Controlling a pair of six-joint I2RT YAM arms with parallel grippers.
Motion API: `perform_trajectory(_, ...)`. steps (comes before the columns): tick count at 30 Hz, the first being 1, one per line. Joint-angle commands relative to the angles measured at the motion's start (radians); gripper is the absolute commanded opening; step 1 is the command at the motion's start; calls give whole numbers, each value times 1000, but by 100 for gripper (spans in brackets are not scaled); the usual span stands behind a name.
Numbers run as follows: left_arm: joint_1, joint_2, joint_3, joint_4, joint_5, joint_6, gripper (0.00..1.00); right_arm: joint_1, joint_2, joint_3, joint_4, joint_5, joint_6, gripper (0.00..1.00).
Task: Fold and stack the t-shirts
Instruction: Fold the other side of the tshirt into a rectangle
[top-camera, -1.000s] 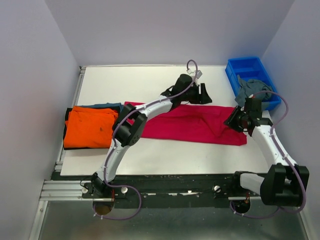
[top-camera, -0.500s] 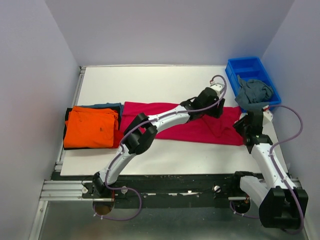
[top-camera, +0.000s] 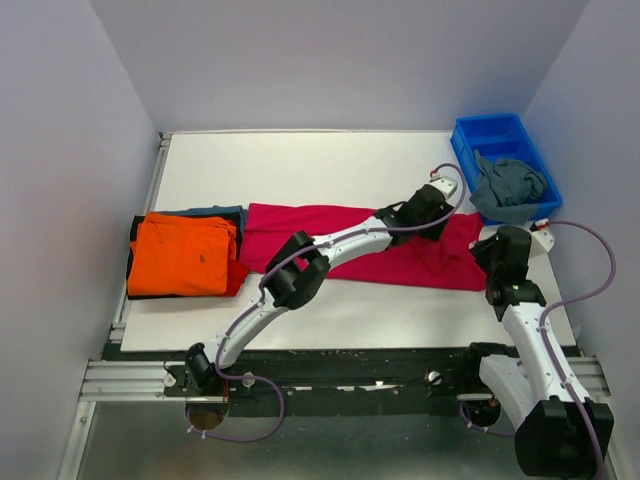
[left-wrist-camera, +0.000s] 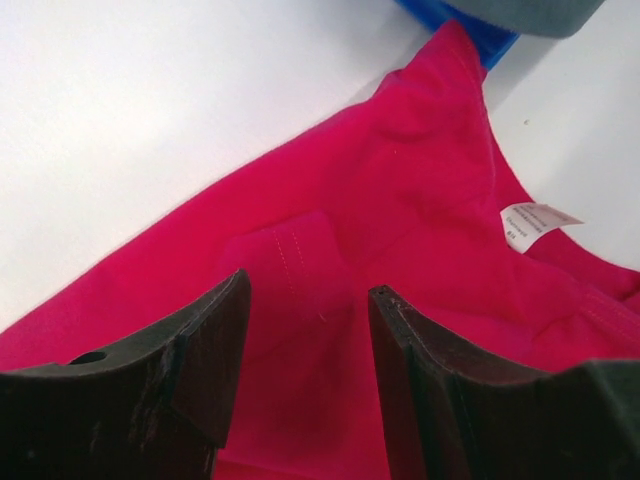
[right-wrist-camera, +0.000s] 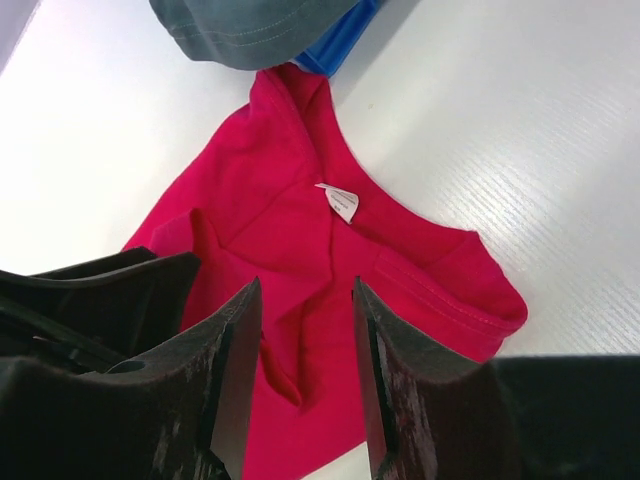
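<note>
A large crimson-pink t-shirt (top-camera: 340, 235) lies flat across the middle of the table. Its white neck label (left-wrist-camera: 535, 222) shows at the right end. My left gripper (top-camera: 432, 215) reaches far right and hovers open over that end (left-wrist-camera: 310, 300), with only cloth below its jaws. My right gripper (top-camera: 500, 252) stands open just off the shirt's right edge. It looks down on the collar and label (right-wrist-camera: 342, 200), with nothing between its fingers (right-wrist-camera: 305, 290). An orange t-shirt (top-camera: 180, 255) tops a folded stack at the left, with blue (top-camera: 215, 212) and black (top-camera: 133, 235) edges showing beneath. A grey-blue t-shirt (top-camera: 510, 185) lies crumpled in the bin.
The blue plastic bin (top-camera: 490, 135) stands at the back right corner, close to both grippers. Its corner (right-wrist-camera: 340, 45) shows in the right wrist view. The left arm's links stretch diagonally over the crimson shirt. Walls close in the table on both sides.
My left gripper swung from the shirt's far edge rightward and nearer, to the collar end. The right gripper moved a little to the right. The shirt's left half is still partly covered by my left arm.
</note>
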Motion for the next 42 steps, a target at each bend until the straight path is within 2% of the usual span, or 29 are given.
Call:
perform_trajectory(1, -11, 27, 28, -17, -3, 7, 61, 0, 16, -12, 29, 32, 11, 50)
perform_trajectory(3, -11, 25, 25, -13, 9, 7, 53, 2, 23, -9, 31, 29, 11, 50)
perform_trajectory(6, -11, 7, 10, -13, 17, 13, 35, 0, 42, -3, 29, 27, 8, 50)
perform_trajectory(10, -11, -45, -48, 1, 37, 24, 0, 0, 68, 5, 29, 21, 3, 50)
perform_trajectory(22, -2, -271, -324, 78, 17, 44, 0, 0, 187, 46, 65, -99, -60, 50)
perform_trajectory(23, 0, -263, -320, 95, 37, 41, 9, 0, 200, 49, 63, -100, -57, 50)
perform_trajectory(25, 0, -225, -263, 78, 66, 23, 38, 0, 198, 51, 58, -97, -57, 50)
perform_trajectory(26, -2, -198, -225, 63, 84, 12, 46, 0, 189, 46, 58, -97, -58, 50)
perform_trajectory(28, -5, -150, -165, 49, 100, -5, 54, 0, 161, 33, 66, -88, -58, 50)
perform_trajectory(33, -5, -69, -75, 49, 106, -19, 57, 0, 129, 19, 69, -76, -58, 50)
perform_trajectory(42, -5, -9, -19, 20, 85, -13, 53, -1, 146, 26, 69, -89, -58, 50)
